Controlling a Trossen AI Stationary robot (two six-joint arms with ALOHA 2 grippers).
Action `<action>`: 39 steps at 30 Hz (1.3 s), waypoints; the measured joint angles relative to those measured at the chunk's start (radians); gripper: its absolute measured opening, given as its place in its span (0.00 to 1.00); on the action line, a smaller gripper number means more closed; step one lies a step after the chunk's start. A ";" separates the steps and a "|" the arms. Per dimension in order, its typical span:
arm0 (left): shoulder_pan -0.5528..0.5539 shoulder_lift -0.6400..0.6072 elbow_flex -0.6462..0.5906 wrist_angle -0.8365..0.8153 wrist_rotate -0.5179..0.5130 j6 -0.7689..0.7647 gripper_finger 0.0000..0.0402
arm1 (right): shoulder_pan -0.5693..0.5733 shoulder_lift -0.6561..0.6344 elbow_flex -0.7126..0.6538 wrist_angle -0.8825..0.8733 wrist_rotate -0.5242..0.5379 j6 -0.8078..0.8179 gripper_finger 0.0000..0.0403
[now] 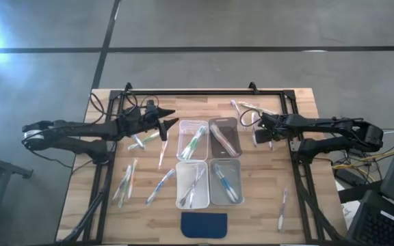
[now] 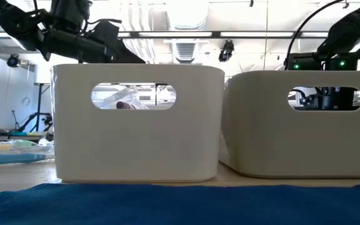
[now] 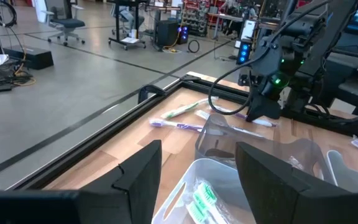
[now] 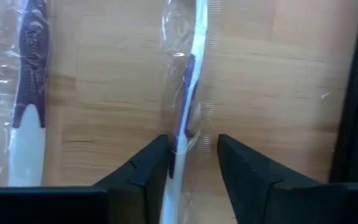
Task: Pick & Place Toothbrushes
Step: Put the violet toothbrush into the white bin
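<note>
- We see the right gripper low on the table, fingers narrow around a wrapped purple toothbrush — grip uncertain.
- The left gripper hangs wide above the bins, holding nothing.

Four clear bins sit clustered, a blue pad apparently just beside.
</note>
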 joint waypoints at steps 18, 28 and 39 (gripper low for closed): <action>0.000 0.000 0.000 -0.012 0.024 -0.025 0.52 | 0.032 -0.077 0.078 0.016 0.025 -0.053 0.04; 0.001 0.000 0.000 -0.015 0.040 -0.031 0.52 | 0.290 -0.217 0.301 0.053 0.201 -0.136 0.03; -0.001 0.000 0.000 0.053 0.167 -0.056 0.52 | 0.787 -0.098 0.354 0.644 0.507 -0.595 0.03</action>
